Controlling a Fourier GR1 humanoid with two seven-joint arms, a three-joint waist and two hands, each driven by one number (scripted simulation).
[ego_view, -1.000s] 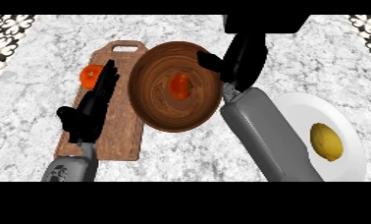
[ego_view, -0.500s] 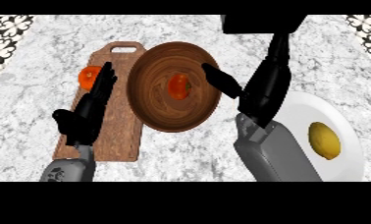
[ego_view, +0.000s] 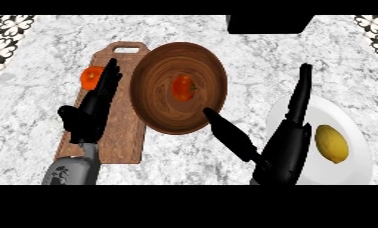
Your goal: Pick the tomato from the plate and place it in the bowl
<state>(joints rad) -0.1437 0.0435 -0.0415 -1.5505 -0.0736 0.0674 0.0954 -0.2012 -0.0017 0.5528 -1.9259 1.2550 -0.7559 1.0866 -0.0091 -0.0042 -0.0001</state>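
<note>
Tomato [ego_view: 182, 87] lies inside the wooden bowl [ego_view: 159, 117], near its middle, so the placing looks done. The right hand [ego_view: 284, 139], at about five o'clock from the bowl, is spread wide and holds nothing, its thumb reaching toward the bowl's rim. What is left, I judge, is to draw that hand clear without clipping the rim. The left hand [ego_view: 92, 109] rests open over a cutting board [ego_view: 122, 139], at nine o'clock. A white plate [ego_view: 358, 164] (with a lemon [ego_view: 331, 143] on it) sits at four o'clock. An orange fruit [ego_view: 91, 77] shows beside the left fingers. The counter [ego_view: 258, 52] is grey marble; a dark block [ego_view: 269, 23] stands at one o'clock.
</note>
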